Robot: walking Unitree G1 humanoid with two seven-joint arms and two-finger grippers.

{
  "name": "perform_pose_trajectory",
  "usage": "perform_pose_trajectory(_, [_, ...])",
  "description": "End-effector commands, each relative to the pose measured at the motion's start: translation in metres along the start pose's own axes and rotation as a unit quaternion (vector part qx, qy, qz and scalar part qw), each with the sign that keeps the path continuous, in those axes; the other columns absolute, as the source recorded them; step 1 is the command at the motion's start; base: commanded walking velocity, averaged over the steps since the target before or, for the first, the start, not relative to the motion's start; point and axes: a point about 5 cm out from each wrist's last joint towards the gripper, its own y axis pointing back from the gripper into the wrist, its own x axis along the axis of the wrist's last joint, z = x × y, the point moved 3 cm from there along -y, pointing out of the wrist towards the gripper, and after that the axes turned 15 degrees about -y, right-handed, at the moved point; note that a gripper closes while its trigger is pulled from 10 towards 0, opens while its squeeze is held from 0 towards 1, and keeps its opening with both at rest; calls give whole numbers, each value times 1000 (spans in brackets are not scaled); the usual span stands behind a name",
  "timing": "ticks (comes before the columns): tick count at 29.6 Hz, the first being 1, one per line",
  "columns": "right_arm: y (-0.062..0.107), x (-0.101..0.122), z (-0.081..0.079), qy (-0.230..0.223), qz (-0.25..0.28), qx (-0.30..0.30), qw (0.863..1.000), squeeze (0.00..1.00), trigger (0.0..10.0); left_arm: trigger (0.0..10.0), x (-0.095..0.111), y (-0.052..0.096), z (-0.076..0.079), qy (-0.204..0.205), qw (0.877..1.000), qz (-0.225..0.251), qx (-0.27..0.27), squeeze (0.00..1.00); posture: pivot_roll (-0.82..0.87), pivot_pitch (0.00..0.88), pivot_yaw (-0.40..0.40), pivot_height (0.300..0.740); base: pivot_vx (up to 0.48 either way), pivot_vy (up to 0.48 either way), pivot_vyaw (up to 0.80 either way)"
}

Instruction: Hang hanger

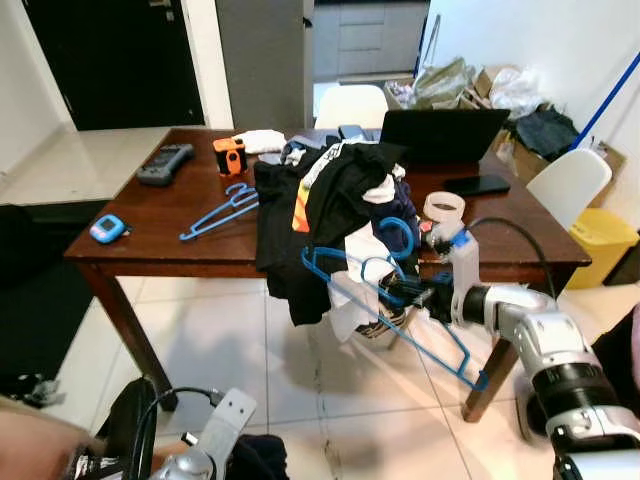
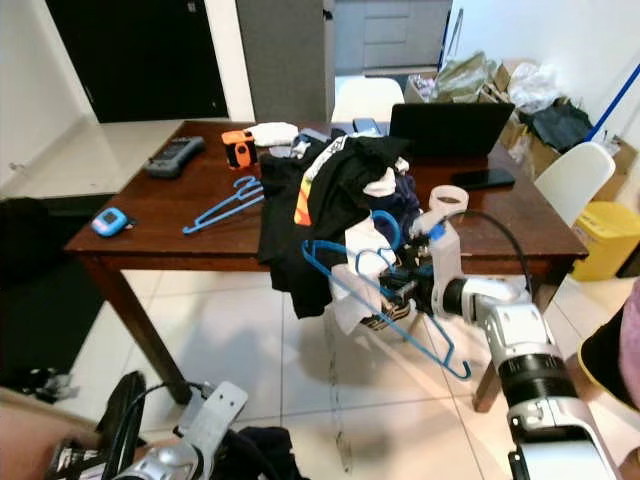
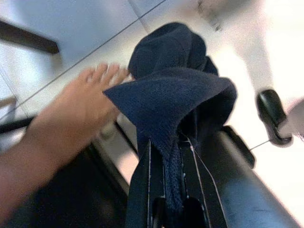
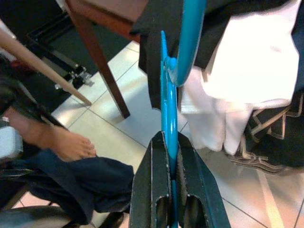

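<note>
A blue plastic hanger (image 1: 390,300) hangs in the air in front of the table's near edge, and my right gripper (image 1: 422,296) is shut on its bar. The right wrist view shows the two black fingers (image 4: 190,171) clamped on the blue bar (image 4: 169,109), with the hook curving up against the clothes. A pile of black, white and navy clothes (image 1: 330,200) spills over the table edge just behind the hanger. A second blue hanger (image 1: 220,212) lies flat on the table. Low at my left, my left gripper (image 3: 164,147) is shut on a dark navy cloth (image 3: 175,90).
The brown wooden table (image 1: 150,245) carries a laptop (image 1: 440,135), a tape roll (image 1: 444,207), a phone (image 1: 478,185), an orange device (image 1: 230,155) and a small blue device (image 1: 106,228). White chairs (image 1: 570,180) and a yellow bin (image 1: 602,238) stand nearby. A person's bare foot (image 3: 71,118) rests near my left gripper.
</note>
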Motion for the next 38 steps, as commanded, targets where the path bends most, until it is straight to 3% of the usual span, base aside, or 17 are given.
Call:
perform_pose_trajectory(1, [-1,-2,4,6,-3,-18,1000,0,10000,10000,-9,1,1,-2,1000,-15,-5,0,2,0,28,740,-352,0,0])
perform_pose_trajectory(12, [-4,-11,13,10,-18,-53,998,0,10000,10000,-9,1,2,-3,1000,-14,-5,0,2,0,24,740,-352,0,0])
perform_pose_trajectory(21, [-5,-28,33,5,-33,-128,991,0,10000,10000,-8,1,2,-2,1000,-13,-5,0,6,0,19,740,-352,0,0])
perform_pose_trajectory(24, [-5,-28,33,5,-33,-128,991,0,10000,10000,-8,1,2,-2,1000,-13,-5,0,6,0,19,740,-352,0,0])
perform_pose_trajectory(25, [-2,-54,47,-6,-61,-188,980,0,10000,10000,-9,1,2,-2,1000,-13,-5,0,9,0,17,740,-352,0,0])
perform_pose_trajectory(27, [-2,-54,47,-6,-61,-188,980,0,10000,10000,-9,1,2,-2,1000,-13,-5,0,9,0,17,740,-352,0,0])
perform_pose_trajectory(28, [0,-66,51,-12,-74,-210,975,0,10000,10000,-9,1,2,-3,1000,-13,-5,0,9,0,17,740,-352,0,0])
perform_pose_trajectory(33, [3,-83,56,-23,-89,-237,967,0,10000,10000,-9,1,2,-2,1000,-13,-6,0,8,0,18,740,-352,0,-305])
perform_pose_trajectory(34, [4,-97,58,-37,-98,-257,961,0,10000,10000,-9,1,1,-3,1000,-13,-6,0,4,0,20,740,-352,0,-763])
perform_pose_trajectory(35, [4,-97,58,-37,-98,-257,961,0,10000,10000,-9,1,1,-3,1000,-13,-6,0,4,0,20,740,-352,0,-763])
perform_pose_trajectory(38, [9,-137,59,-75,-129,-301,942,0,10000,10000,-8,1,1,-5,1000,-13,-7,0,6,0,17,740,-352,0,-763])
